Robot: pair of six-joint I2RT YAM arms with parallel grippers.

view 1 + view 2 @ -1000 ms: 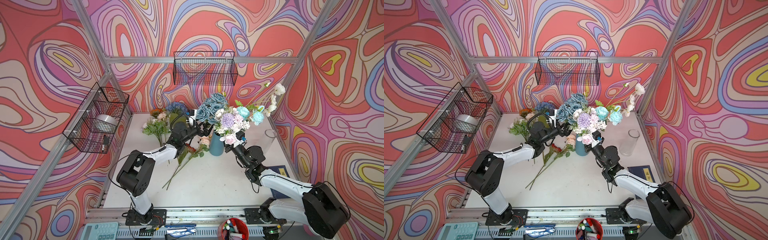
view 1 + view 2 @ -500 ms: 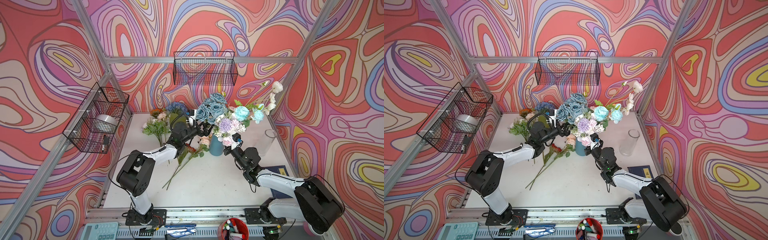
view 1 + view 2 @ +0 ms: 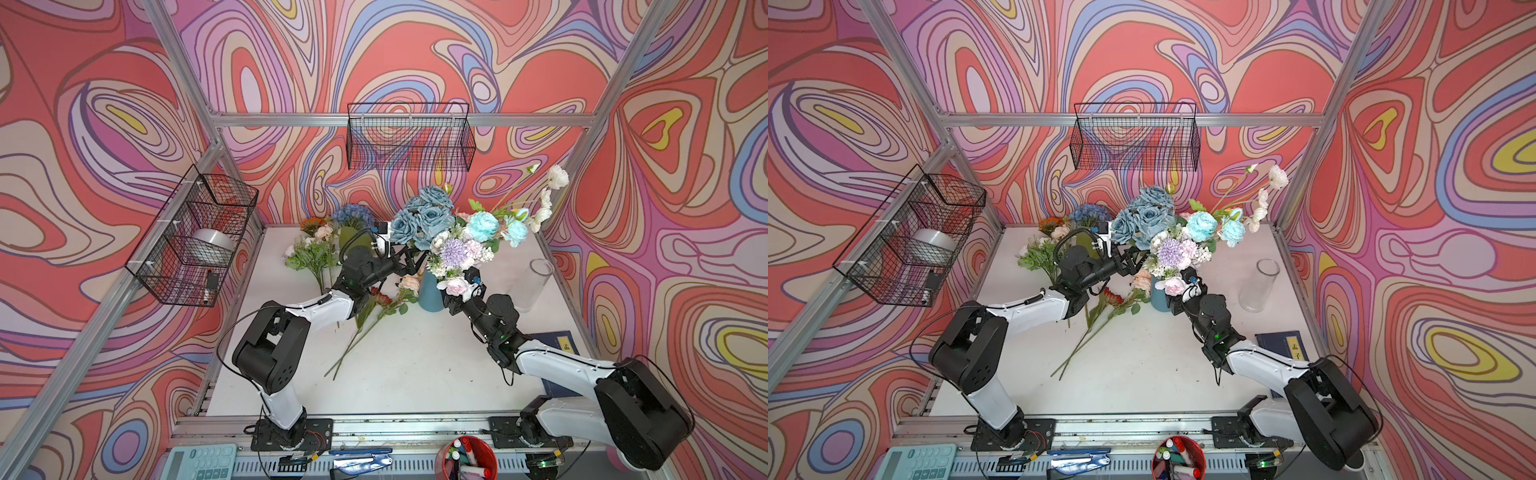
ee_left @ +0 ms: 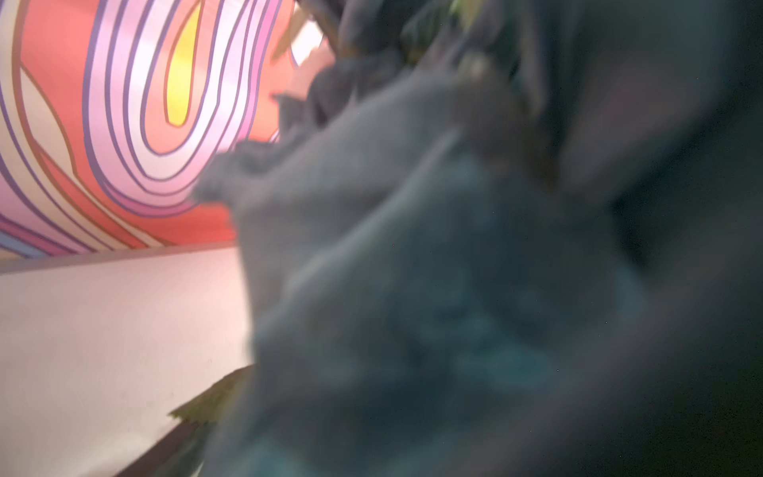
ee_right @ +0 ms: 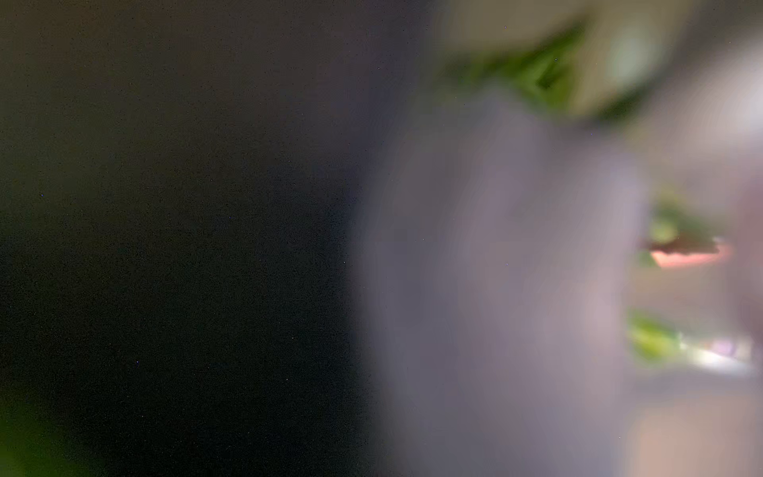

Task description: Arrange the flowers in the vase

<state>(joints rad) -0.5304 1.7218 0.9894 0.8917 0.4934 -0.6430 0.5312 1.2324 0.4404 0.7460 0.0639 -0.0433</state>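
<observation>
Most flowers [image 3: 454, 251] stand in the blue vase [image 3: 429, 297], which sits between the two grippers. The left gripper [image 3: 409, 264] is spread wide low in the bouquet, just under the dusty blue roses [image 3: 424, 216]. The right gripper [image 3: 450, 300] is close beside the vase, under a pink bloom [image 3: 457, 286]; how wide it stands cannot be told. Beside the left arm [image 3: 324, 309], loose stems [image 3: 365, 328] lie on the bench [image 3: 415, 374]; a clear glass cylinder [image 3: 536, 282] stands well off the right gripper.
</observation>
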